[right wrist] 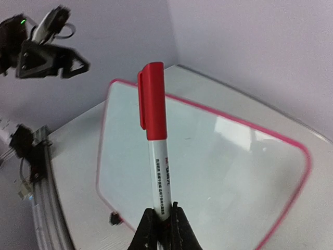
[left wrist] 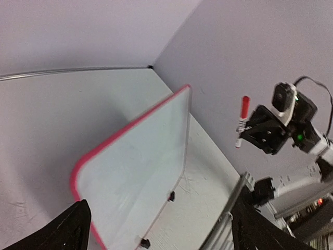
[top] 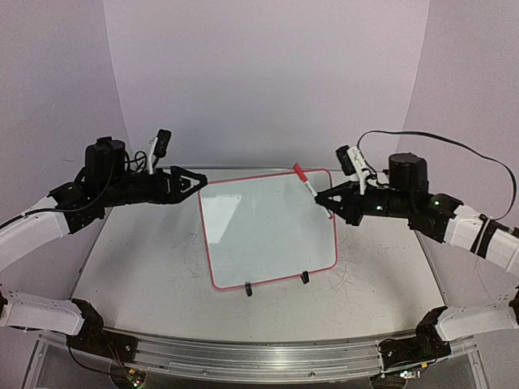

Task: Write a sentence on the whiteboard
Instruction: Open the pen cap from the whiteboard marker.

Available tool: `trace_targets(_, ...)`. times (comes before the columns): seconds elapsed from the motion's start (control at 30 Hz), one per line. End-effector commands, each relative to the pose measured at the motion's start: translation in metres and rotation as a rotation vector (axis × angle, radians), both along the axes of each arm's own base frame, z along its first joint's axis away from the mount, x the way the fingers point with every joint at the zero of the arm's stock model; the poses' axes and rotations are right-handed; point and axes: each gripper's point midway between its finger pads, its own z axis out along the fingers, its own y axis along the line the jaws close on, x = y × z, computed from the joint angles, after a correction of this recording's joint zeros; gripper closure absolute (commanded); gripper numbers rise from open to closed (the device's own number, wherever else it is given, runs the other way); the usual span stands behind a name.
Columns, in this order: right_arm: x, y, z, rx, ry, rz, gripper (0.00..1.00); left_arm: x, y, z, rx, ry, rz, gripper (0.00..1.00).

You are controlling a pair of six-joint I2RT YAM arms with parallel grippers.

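Left to right across the bench, as you see it from above. Your left gripper (top: 199, 180) is held above the bench, left of centre and toward the far edge, just beside the far left corner of the whiteboard (top: 268, 231). In its wrist view the two fingers (left wrist: 62, 232) stand wide apart with nothing between them.

The whiteboard lies flat at the middle of the bench, nearer the far edge than the near one and turned slightly askew. Its red-pink rim encloses a glossy white face. Two black clip feet (top: 249, 289) sit on its near edge.

The marker (top: 310, 188) is red-capped and white-bodied. It slants over the board's far right corner with its cap toward the far edge.

Your right gripper (top: 327, 203) is closed on the marker's lower barrel; in the wrist view the cap (right wrist: 152, 94) points away from the fingers (right wrist: 148, 232).
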Motion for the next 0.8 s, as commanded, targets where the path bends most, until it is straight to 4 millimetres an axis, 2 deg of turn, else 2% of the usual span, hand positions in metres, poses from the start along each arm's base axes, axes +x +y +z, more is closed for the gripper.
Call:
trace_targets(0.0,-0.045,0.053,-0.031,-0.159,0.067,0.257,1.00,-0.055,-0.074,0.022,-0.030,-0.091,-0.308,0.07)
trace_targets(0.07,-0.054,0.070,-0.049,-0.243,0.073,0.285,1.00,-0.073,-0.096,0.015,-0.018,-0.078,-0.402,0.09)
trace_targets(0.2,-0.068,0.092,-0.068,-0.343,0.065,0.339,1.00,-0.077,-0.113,-0.003,0.002,0.002,-0.457,0.16)
trace_targets(0.3,-0.074,0.101,-0.067,-0.352,0.044,0.367,1.00,-0.075,-0.119,-0.024,0.042,0.073,-0.465,0.24)
trace_targets(0.4,-0.078,0.106,-0.064,-0.352,0.027,0.383,1.00,-0.075,-0.122,-0.036,0.061,0.117,-0.478,0.32)
trace_targets(0.6,-0.080,0.104,-0.063,-0.361,0.008,0.379,1.00,-0.079,-0.123,-0.038,0.063,0.135,-0.496,0.29)
trace_targets(0.77,-0.082,0.105,-0.061,-0.361,0.000,0.381,1.00,-0.086,-0.127,-0.041,0.056,0.161,-0.551,0.48)
